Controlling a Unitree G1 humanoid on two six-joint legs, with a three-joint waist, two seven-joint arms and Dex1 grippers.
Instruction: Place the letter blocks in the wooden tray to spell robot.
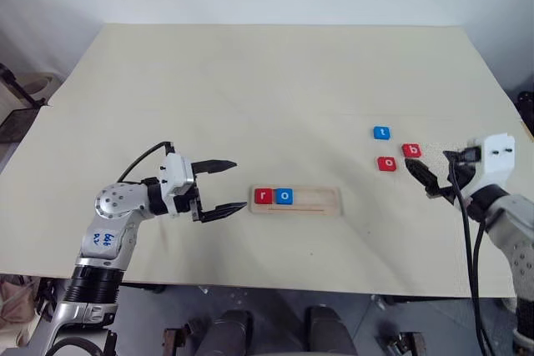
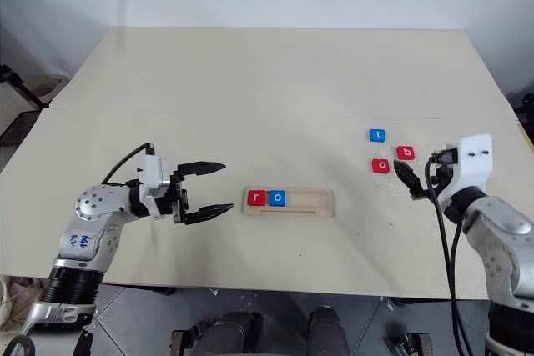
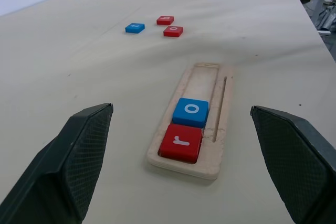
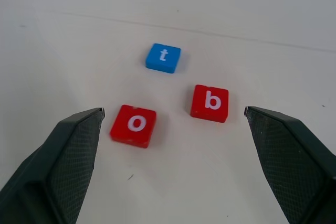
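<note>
The wooden tray (image 1: pixel 297 201) lies on the worktop (image 1: pixel 275 81) with a red r block (image 1: pixel 264 196) and a blue o block (image 1: pixel 284 196) seated at its left end, three slots bare. The red b block (image 4: pixel 210 103), red o block (image 4: pixel 134 125) and blue t block (image 4: pixel 163 57) lie loose, well to the right of the tray. The right end effector (image 4: pixel 173 145) hangs spread wide and empty just short of them; the left end effector (image 3: pixel 181 156) is likewise agape, holding nothing, beside the tray's left end. The risk is a wrong pick: b and the red o sit near each other, so closing off-centre could nudge the neighbour or grab o before b. A tilted tile could also jam on the tray's rim.
</note>
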